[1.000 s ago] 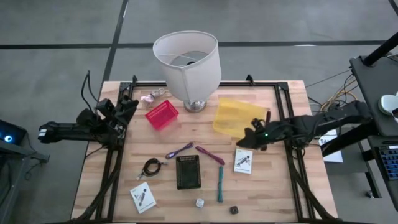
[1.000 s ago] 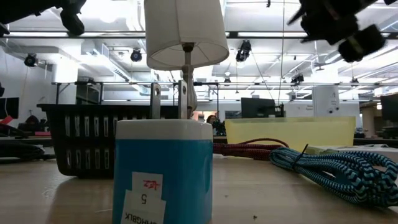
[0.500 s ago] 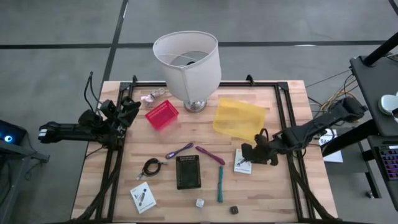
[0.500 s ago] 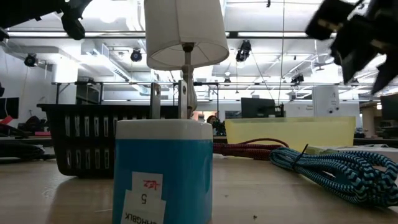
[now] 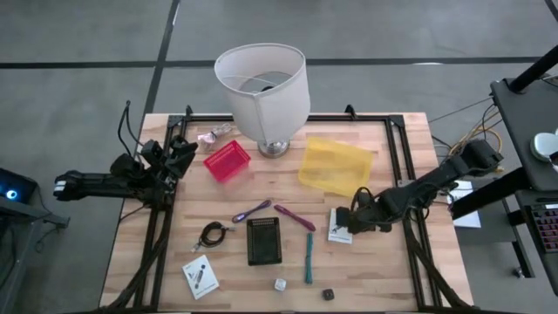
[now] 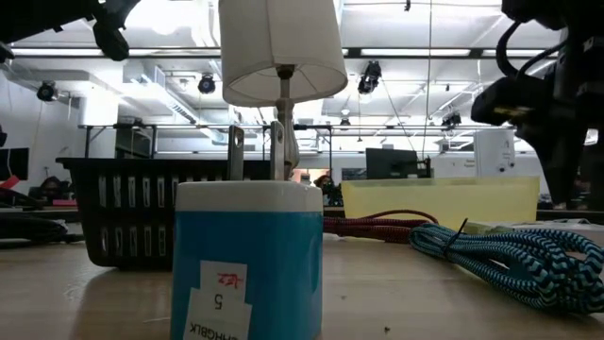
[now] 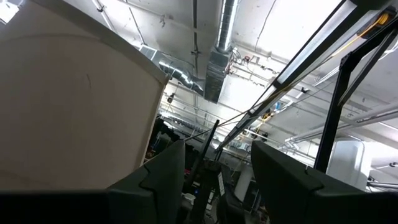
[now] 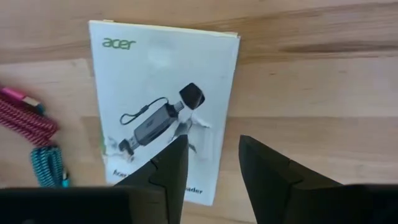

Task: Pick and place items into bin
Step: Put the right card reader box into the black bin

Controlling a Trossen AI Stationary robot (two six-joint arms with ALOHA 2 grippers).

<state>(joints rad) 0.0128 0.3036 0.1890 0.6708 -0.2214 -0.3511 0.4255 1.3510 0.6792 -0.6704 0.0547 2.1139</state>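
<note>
A white printed card (image 8: 165, 106) lies flat on the wooden table (image 5: 392, 270), right of centre. My right gripper (image 8: 211, 155) hangs just over it, open and pointing down. One finger stands over the card's printed face and the other over the bare wood beside its edge; I see no contact. In the high view this gripper (image 5: 349, 221) covers part of the card (image 5: 338, 229). My left gripper (image 7: 217, 162) waits open at the table's left edge (image 5: 179, 153), pointing up past the lampshade (image 7: 68, 99). Two purple strips (image 5: 251, 210), (image 5: 294, 216), a teal stick (image 5: 309, 257), a black coiled cable (image 5: 212, 234) and a second card (image 5: 200, 276) lie loose.
A red basket (image 5: 227, 160) and a yellow bin (image 5: 335, 164) stand at the back, beside the white lamp (image 5: 261, 87). A black box (image 5: 263, 241) lies mid-table. Two small cubes (image 5: 280, 284), (image 5: 328, 295) sit near the front edge. Black frame rails (image 5: 403, 174) run along both sides.
My right gripper has come down and moved toward the table's near edge, from beside the yellow bin to just over the white card. It has tipped from a slant to pointing down. The card has not moved.
</note>
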